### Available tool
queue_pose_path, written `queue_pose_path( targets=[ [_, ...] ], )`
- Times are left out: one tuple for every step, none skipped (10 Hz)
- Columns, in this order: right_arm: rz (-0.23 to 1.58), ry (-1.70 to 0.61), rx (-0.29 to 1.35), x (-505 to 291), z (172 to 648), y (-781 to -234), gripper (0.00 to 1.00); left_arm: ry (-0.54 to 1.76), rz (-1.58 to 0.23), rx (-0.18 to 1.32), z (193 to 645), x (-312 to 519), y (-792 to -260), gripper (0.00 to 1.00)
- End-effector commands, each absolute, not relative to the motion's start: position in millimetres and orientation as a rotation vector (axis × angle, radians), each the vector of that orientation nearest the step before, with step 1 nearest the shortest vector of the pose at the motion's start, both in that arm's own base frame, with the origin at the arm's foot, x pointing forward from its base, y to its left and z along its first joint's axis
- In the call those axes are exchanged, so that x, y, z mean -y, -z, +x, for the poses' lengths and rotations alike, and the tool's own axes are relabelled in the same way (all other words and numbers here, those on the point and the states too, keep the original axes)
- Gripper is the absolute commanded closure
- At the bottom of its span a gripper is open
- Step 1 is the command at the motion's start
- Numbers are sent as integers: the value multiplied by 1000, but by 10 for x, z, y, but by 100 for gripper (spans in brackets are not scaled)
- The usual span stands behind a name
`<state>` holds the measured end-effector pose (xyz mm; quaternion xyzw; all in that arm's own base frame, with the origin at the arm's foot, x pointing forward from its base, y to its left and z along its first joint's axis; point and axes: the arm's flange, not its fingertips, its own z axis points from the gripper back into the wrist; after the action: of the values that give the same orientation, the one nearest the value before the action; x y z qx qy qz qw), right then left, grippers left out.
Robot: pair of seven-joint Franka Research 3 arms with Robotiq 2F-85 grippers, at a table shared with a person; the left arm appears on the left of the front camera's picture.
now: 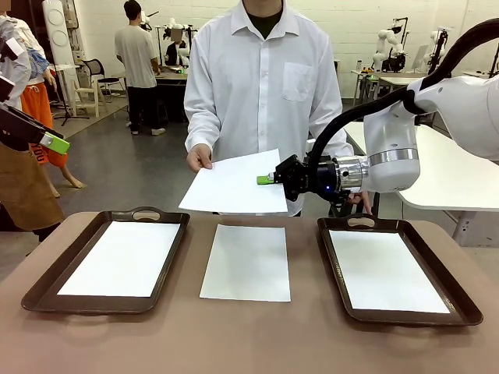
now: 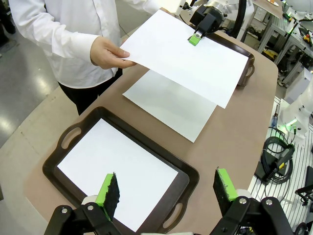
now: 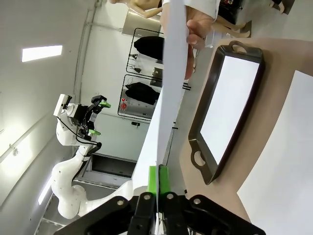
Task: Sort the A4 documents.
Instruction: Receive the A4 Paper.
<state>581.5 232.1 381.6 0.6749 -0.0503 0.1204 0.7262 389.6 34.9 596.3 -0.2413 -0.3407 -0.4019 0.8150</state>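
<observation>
raised sheet (image 1: 234, 185) hangs over the surface's (image 1: 249, 343) far edge, a person's hand (image 1: 199, 158) on one side; below it a loose sheet (image 1: 247, 261) lies between left tray (image 1: 66, 265) and right tray (image 1: 439, 273), each holding paper. i see open surface along the near edge. my right tool (image 1: 269, 179) clenches the raised sheet; left tool (image 2: 166, 190) hangs released over the left tray.

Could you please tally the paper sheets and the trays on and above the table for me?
sheets: 4
trays: 2
Total: 6
</observation>
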Motion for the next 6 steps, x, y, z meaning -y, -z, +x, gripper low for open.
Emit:
queue_pose_path(
  targets=[
    [1484,-265,72,-2290,5773,-3842,100,858,-512,727,3890,-342,-5966,0],
    [1490,-263,64,-2289,5766,-3831,100,858,-512,727,3890,-342,-5966,0],
    [1502,-265,65,-2287,5763,-3837,100,858,-512,727,3890,-342,-5966,0],
    [1503,-275,67,-2289,5757,-3850,100,858,-512,727,3890,-342,-5966,0],
    [1512,-314,45,-2297,5746,-3861,100,858,-512,727,3890,-342,-5966,0],
    [1503,-274,96,-2329,5796,-3826,100,858,-512,727,3890,-342,-5966,0]
  ],
)
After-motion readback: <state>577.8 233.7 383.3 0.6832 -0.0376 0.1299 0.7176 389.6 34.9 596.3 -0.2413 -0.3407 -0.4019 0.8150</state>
